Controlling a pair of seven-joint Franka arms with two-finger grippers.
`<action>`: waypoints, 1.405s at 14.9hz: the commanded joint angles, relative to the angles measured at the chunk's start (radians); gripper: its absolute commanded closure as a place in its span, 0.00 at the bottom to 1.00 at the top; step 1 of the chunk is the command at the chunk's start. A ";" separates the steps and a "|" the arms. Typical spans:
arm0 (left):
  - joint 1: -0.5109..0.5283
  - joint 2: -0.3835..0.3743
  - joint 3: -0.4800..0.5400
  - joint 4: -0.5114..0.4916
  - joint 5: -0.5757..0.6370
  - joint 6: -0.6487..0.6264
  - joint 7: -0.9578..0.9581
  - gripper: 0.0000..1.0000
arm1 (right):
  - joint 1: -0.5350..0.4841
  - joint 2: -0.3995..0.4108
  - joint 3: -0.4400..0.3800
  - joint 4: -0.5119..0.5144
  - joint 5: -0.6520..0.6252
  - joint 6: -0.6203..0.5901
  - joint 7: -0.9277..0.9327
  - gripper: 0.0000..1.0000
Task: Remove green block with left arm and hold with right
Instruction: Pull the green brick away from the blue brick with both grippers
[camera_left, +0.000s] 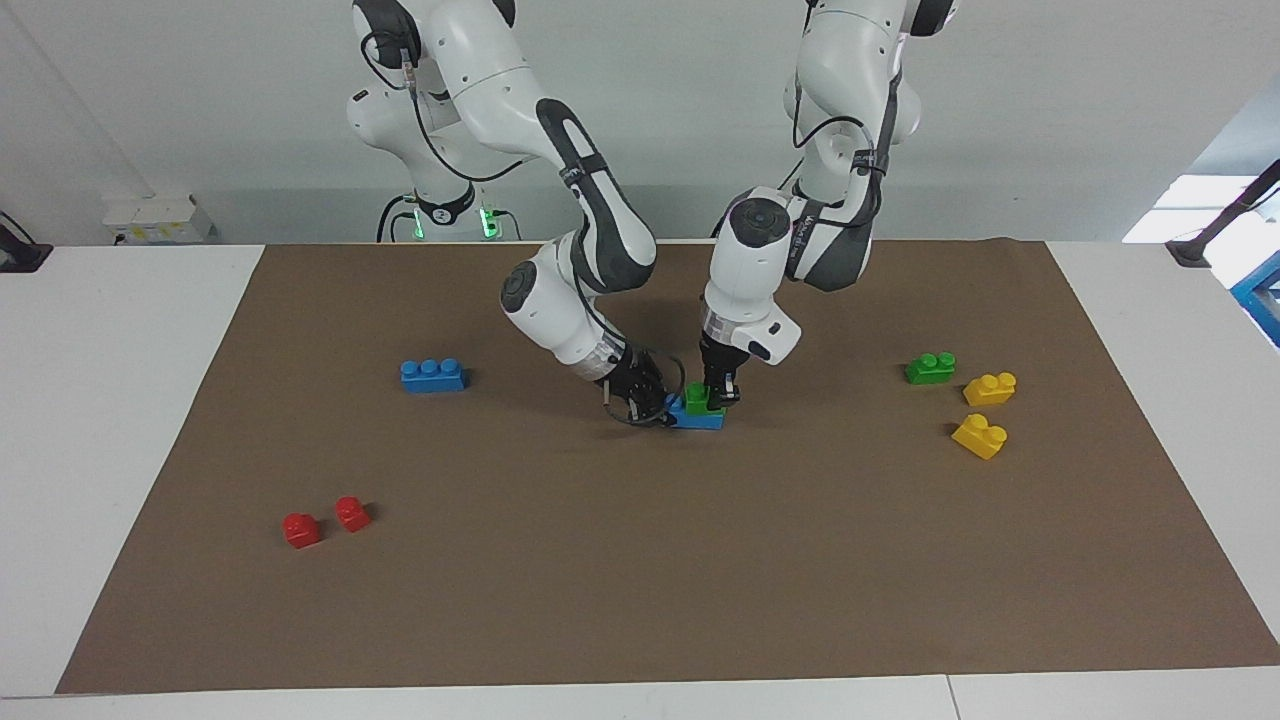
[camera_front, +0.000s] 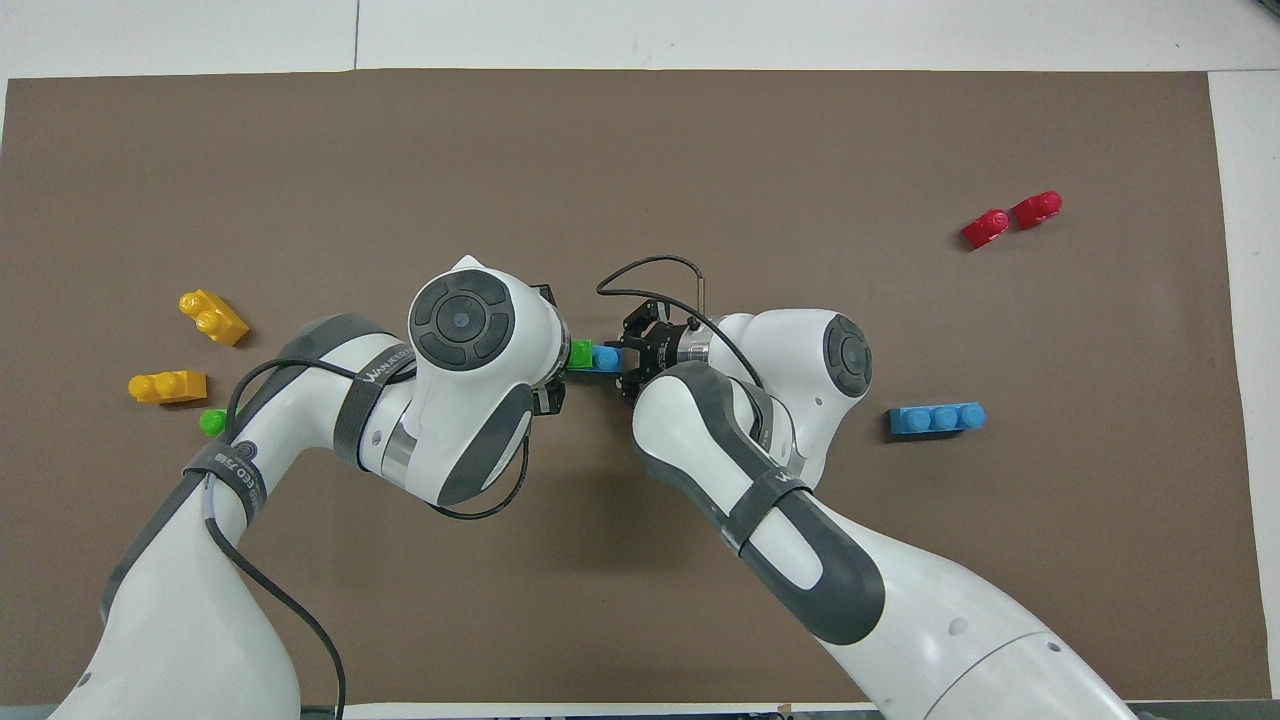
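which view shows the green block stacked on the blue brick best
The facing view: the green block shows seated on the blue brick, with the left claw closed on it. In the overhead view the left arm's wrist covers most of it; only a green edge shows.

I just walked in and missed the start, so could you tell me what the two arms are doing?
They are separating a stacked pair in the middle of the mat. The left end effector is shut on the green block, which sits on a blue brick. The right end effector is shut on that blue brick's end, holding it down. The green block has not yet come off.
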 joint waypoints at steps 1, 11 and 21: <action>0.000 -0.036 0.016 -0.007 0.013 -0.027 -0.018 1.00 | 0.003 0.010 0.000 -0.005 0.031 0.028 -0.029 1.00; 0.072 -0.174 0.022 0.019 0.010 -0.183 0.072 1.00 | 0.019 0.010 0.002 -0.014 0.033 0.054 -0.027 1.00; 0.231 -0.210 0.024 0.008 0.005 -0.265 0.454 1.00 | -0.306 -0.084 -0.012 0.079 -0.209 -0.329 -0.170 1.00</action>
